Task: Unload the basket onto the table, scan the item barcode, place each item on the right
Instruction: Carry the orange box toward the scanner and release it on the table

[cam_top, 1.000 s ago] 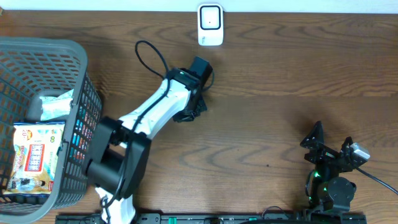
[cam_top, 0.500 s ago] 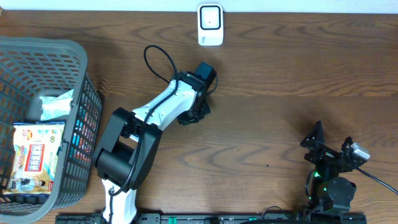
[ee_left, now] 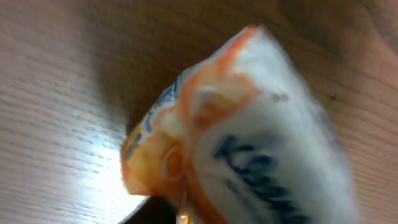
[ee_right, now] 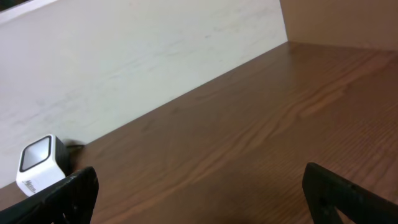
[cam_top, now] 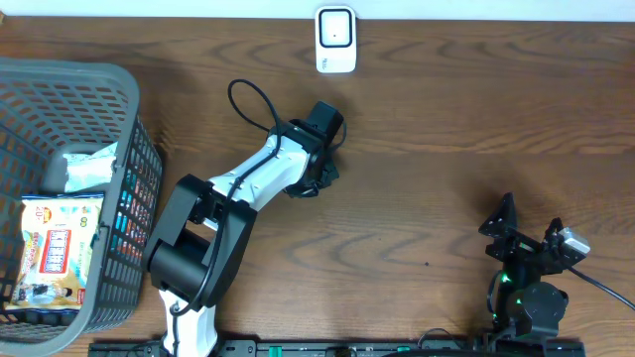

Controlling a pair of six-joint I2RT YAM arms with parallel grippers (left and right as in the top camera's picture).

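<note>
Since a second ago the left arm [cam_top: 248, 183] is swung a touch further right, and its cable loop [cam_top: 248, 99] is shifted along with it. The right arm [cam_top: 526, 288] is parked in the same corner spot.

Counted up: two arms, one scanner, one basket [cam_top: 129, 119], one table [cam_top: 446, 149]. Two packs are seen in the basket, a printed snack bag [cam_top: 60, 263] and a plain white pack [cam_top: 89, 169]. The print on the bag is too small to be read.

One orange-and-white packet [ee_left: 249, 143] is seen right up against the left wrist camera, over the wood. Blue lettering is printed on it, starting with a "K", the rest too blurred to be made out. From above it's hidden under the left gripper [cam_top: 316, 177], near mid-table and short of the scanner. Whether that gripper is clamped on it or let go can't be told.

The right gripper [ee_right: 199, 199] is spread wide apart. Small text on the scanner's side can't be read either.
</note>
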